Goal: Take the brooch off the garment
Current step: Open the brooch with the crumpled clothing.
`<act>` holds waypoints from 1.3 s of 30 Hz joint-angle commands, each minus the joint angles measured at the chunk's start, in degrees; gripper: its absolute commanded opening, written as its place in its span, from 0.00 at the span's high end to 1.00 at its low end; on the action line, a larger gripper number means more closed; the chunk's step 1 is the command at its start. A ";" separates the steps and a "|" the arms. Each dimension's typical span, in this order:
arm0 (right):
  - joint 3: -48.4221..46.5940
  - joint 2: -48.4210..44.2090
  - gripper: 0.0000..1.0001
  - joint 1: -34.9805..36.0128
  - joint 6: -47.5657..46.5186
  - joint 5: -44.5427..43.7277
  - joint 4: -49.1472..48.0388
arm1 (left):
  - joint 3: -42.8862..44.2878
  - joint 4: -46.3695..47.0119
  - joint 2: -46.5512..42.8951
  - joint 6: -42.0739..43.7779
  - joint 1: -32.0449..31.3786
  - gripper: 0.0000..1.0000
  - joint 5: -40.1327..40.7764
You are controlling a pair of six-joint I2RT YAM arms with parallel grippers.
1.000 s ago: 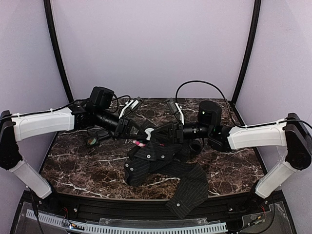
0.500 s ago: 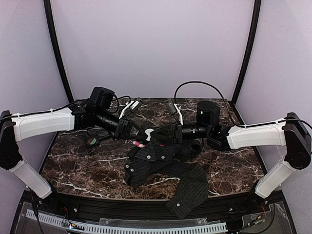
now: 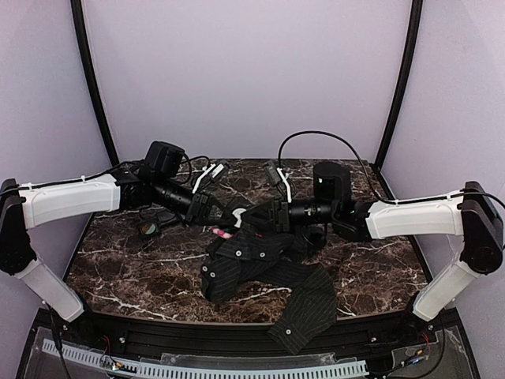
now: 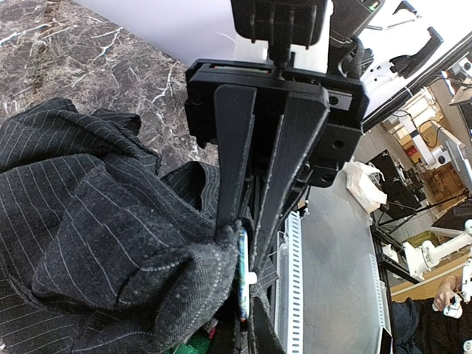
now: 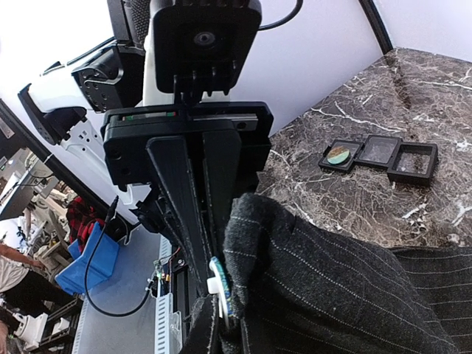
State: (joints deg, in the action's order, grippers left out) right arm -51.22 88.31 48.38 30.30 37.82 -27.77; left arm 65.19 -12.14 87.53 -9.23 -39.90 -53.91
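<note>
The garment (image 3: pixel 260 264), a dark pinstriped shirt, lies crumpled mid-table with one fold lifted. The brooch (image 3: pixel 223 234) shows as a small white disc at that fold. In the wrist views it is edge-on, a thin blue-green disc (image 4: pixel 242 284) (image 5: pixel 225 295) with a white stud on its back. My left gripper (image 3: pixel 224 219) (image 4: pixel 243 247) is shut on the garment (image 4: pixel 96 221) fold right beside the disc. From the other side, my right gripper (image 3: pixel 241 222) (image 5: pixel 215 271) has its fingers drawn together at the brooch, with the garment (image 5: pixel 339 295) bunched against them.
A row of three small black square trays (image 5: pixel 380 156) sits on the marble at the back left (image 3: pixel 150 229); one holds a greenish disc (image 5: pixel 338 155). A garment sleeve (image 3: pixel 304 316) hangs over the table's near edge. Both arms cross low over the middle.
My right arm has slid a little left toward the left gripper, and its fingers have closed at the brooch. The left gripper stays shut in place on the fold.
</note>
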 commanded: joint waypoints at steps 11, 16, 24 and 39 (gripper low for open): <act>-2.82 4.19 0.94 1.01 -3.11 -9.15 6.20 | -0.15 1.24 -1.18 1.17 -0.66 0.99 -1.90; -3.48 4.99 0.93 1.31 -3.86 -7.81 6.57 | -0.09 1.33 -1.16 1.14 -0.71 0.99 -1.81; -4.31 5.73 0.91 1.89 -5.01 -5.89 6.74 | 0.02 1.16 -0.92 1.04 -0.69 0.99 -1.55; -3.25 3.55 0.77 1.91 -4.50 -3.74 4.67 | 1.83 -3.69 0.52 2.84 -0.71 0.99 2.62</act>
State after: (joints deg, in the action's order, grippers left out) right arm -54.57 91.81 49.58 25.74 34.89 -22.63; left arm 64.73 -15.92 87.83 -8.29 -39.29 -50.17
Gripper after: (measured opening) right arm 0.207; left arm 0.023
